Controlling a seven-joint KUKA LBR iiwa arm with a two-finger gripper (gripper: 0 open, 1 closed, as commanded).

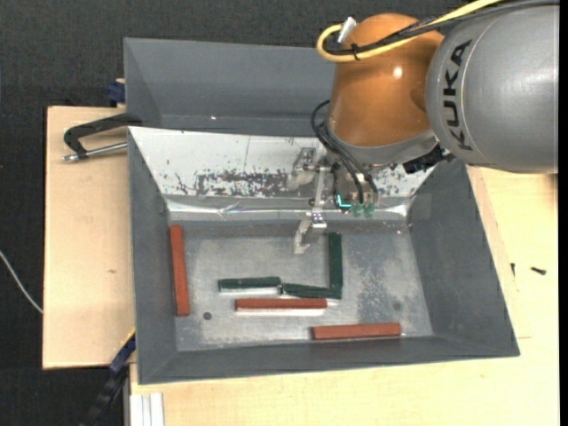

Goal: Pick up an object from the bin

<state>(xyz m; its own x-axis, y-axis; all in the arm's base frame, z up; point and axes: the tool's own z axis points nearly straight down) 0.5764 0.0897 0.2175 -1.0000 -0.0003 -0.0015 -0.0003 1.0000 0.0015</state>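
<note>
We see a red-brown bar (179, 270) lying along the left wall of the bin (470, 264), a second red-brown bar (355, 331) near its front right corner, and a red-brown stick (280, 304) mid-floor, just beside a dark green stick (249, 284).

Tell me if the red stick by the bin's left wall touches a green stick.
No, the left red stick lies clear of the nearest green stick.
</note>
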